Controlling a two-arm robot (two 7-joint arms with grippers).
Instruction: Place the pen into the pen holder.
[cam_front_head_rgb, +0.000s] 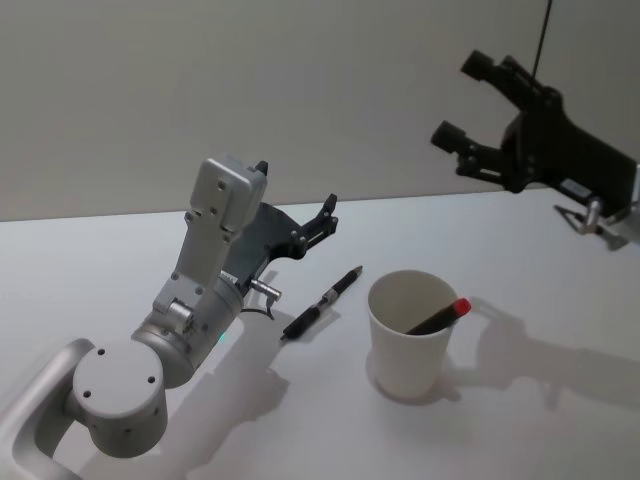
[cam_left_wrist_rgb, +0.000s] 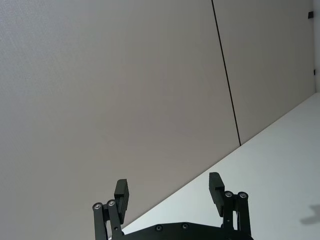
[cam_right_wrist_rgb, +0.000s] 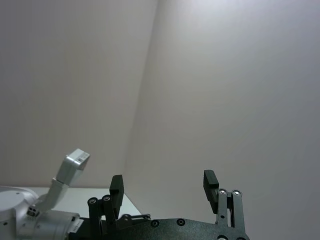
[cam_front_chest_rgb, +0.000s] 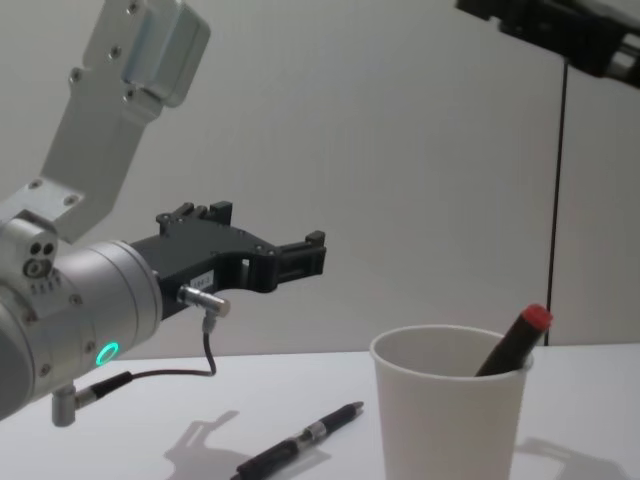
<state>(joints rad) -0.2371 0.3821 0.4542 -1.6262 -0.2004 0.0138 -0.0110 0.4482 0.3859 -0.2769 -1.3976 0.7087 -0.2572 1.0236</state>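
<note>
Note black pen (cam_front_head_rgb: 322, 303) flat on desk (cam_front_head_rgb: 90, 270), 9 o'clock of pen holder (cam_front_head_rgb: 410, 335), not touching; red-capped pen (cam_front_head_rgb: 440, 317) leaning inside. Log left pincer (cam_left_wrist_rgb: 169, 186) released at pen's 10 o'clock, likely poised for pickup; right pincer (cam_front_head_rgb: 462, 98) released, raised at 1 o'clock, still moving, clear

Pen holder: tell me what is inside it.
Inside the pen holder leans a dark pen with a red end, which sticks up past the rim. The cup wall hides its lower part and the cup's bottom. A second black pen lies outside, on the table.
</note>
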